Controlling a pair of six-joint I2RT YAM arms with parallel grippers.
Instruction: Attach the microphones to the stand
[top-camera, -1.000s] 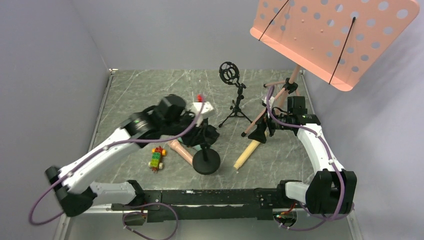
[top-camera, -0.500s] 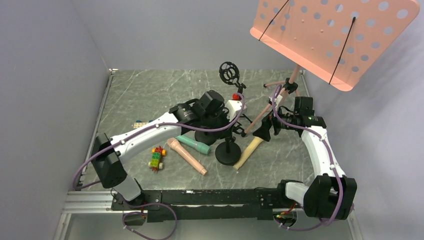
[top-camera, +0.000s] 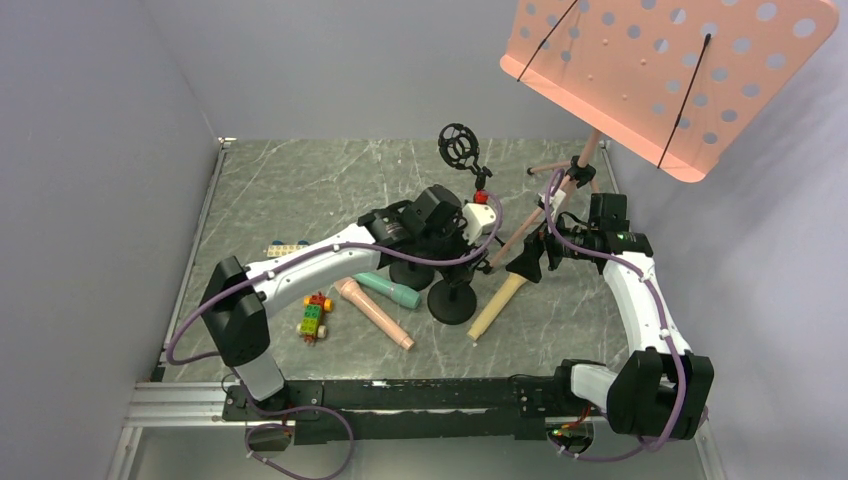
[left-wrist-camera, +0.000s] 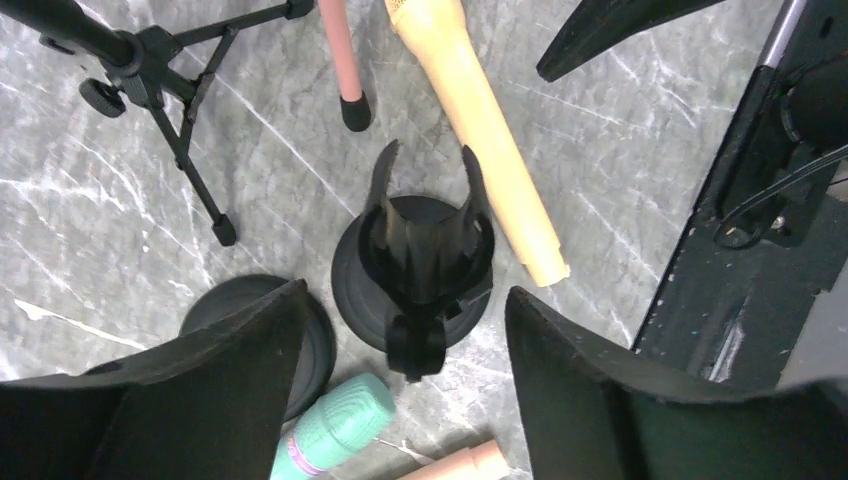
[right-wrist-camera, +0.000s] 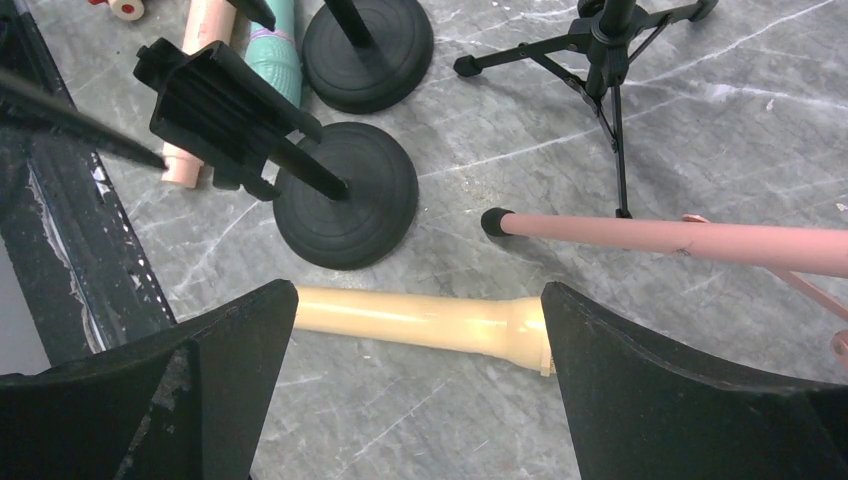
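Note:
Three microphones lie on the table: a teal one (top-camera: 390, 290), a salmon-pink one (top-camera: 375, 313) and a pale yellow one (top-camera: 497, 305). Two black round-base stands are close together, one (top-camera: 455, 301) with its clip (left-wrist-camera: 425, 235) pointing up, the other (top-camera: 411, 273) just behind it. My left gripper (left-wrist-camera: 405, 295) hovers open over the clip stand (left-wrist-camera: 425, 262), the clip between its fingers and not gripped. My right gripper (right-wrist-camera: 418, 300) is open above the yellow microphone (right-wrist-camera: 420, 320), which lies flat across the gap. The teal head (left-wrist-camera: 335, 430) shows by my left finger.
A black tripod with a shock mount (top-camera: 462, 148) stands at the back. A pink music stand (top-camera: 670, 70) rises at the right, its leg (right-wrist-camera: 680, 240) running past my right gripper. A toy block car (top-camera: 315, 315) lies at the left.
My left arm swung right carrying the clip stand, set it down beside the yellow microphone, then opened. The right arm shifted slightly and stayed open.

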